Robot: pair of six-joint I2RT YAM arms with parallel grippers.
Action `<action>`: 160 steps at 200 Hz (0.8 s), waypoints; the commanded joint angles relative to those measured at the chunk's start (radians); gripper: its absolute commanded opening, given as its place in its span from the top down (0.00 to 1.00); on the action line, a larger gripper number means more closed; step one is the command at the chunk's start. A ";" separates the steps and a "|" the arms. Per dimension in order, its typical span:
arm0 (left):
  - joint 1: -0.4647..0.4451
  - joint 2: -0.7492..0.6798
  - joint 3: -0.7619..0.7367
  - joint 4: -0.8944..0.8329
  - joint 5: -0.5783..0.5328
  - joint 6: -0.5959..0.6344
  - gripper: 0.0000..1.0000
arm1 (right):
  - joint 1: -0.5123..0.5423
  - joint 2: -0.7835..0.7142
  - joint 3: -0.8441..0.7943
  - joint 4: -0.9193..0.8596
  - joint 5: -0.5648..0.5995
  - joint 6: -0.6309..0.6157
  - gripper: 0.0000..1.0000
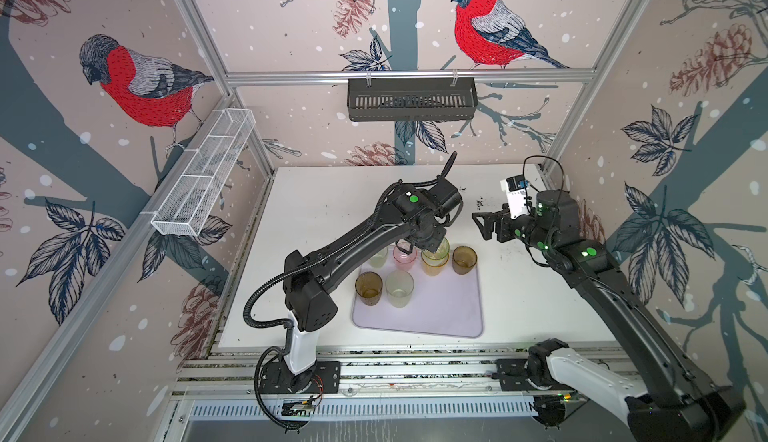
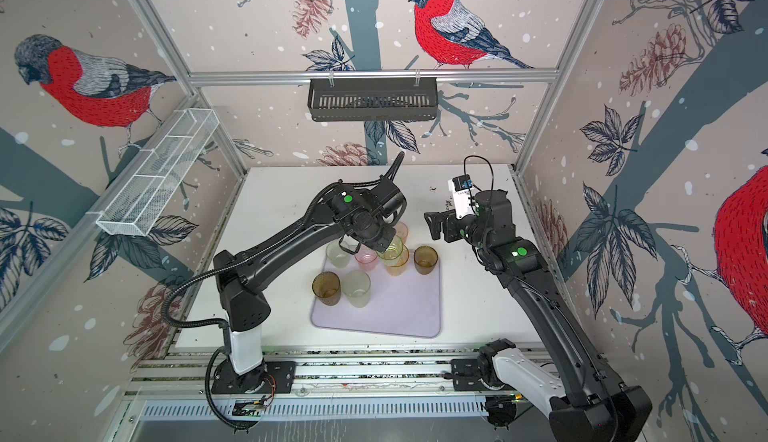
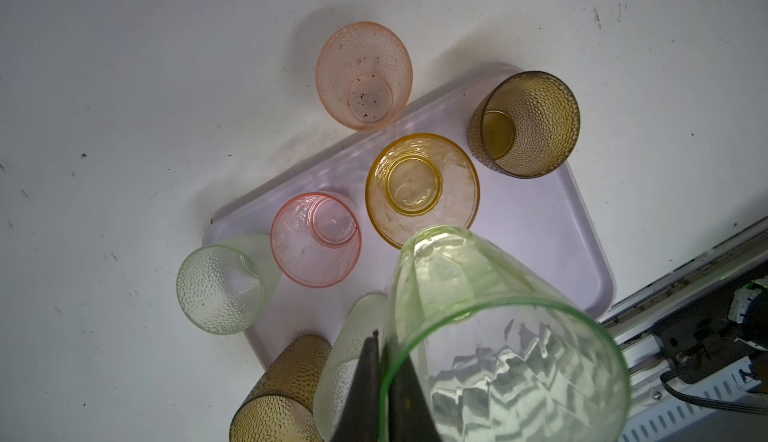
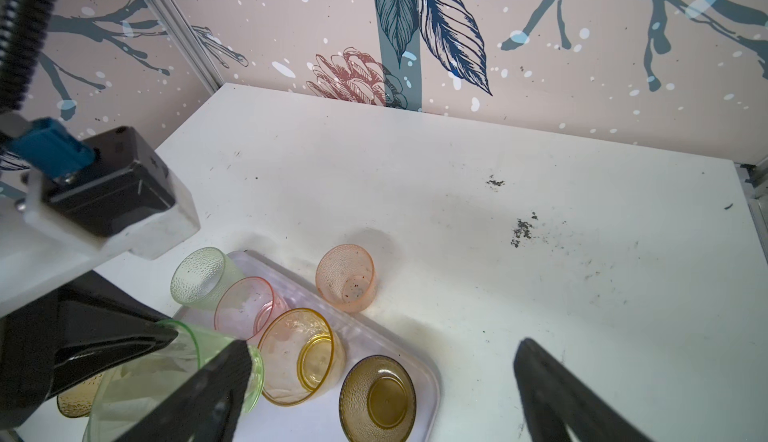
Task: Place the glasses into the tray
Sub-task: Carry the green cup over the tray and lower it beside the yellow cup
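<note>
My left gripper (image 3: 380, 344) is shut on the rim of a bright green glass (image 3: 498, 336), held tilted just above an amber glass (image 3: 422, 190) on the lilac tray (image 3: 540, 232). In both top views that gripper (image 1: 430, 247) hangs over the tray's far edge. Also on the tray stand a pink glass (image 1: 405, 255), two brown ones (image 1: 464, 259) (image 1: 368, 288) and a frosted one (image 1: 400, 288). A pale green glass (image 1: 379, 256) sits at the far left corner. A peach glass (image 2: 401, 231) stands on the table behind the tray. My right gripper (image 1: 482, 224) hovers open and empty, right of them.
A black slotted basket (image 1: 411, 99) hangs on the back wall and a white wire basket (image 1: 203, 174) on the left wall. The tray's near right part is bare. Dark specks (image 4: 521, 230) mark the white table (image 4: 457, 170) at the back right.
</note>
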 commanded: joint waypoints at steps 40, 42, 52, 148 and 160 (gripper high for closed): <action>-0.061 -0.024 -0.106 0.067 0.023 0.047 0.96 | -0.026 -0.027 -0.041 0.032 -0.039 0.039 0.00; -0.063 -0.026 -0.111 0.068 0.024 0.048 0.96 | -0.026 -0.027 -0.043 0.033 -0.039 0.040 0.00; -0.069 -0.035 -0.137 0.080 0.026 0.051 0.96 | -0.028 -0.027 -0.047 0.037 -0.042 0.044 0.00; -0.092 -0.097 -0.333 0.190 0.054 0.064 0.96 | -0.043 -0.043 -0.094 0.062 -0.055 0.064 0.00; -0.095 -0.101 -0.353 0.201 0.057 0.066 0.96 | -0.046 -0.044 -0.097 0.062 -0.055 0.064 0.00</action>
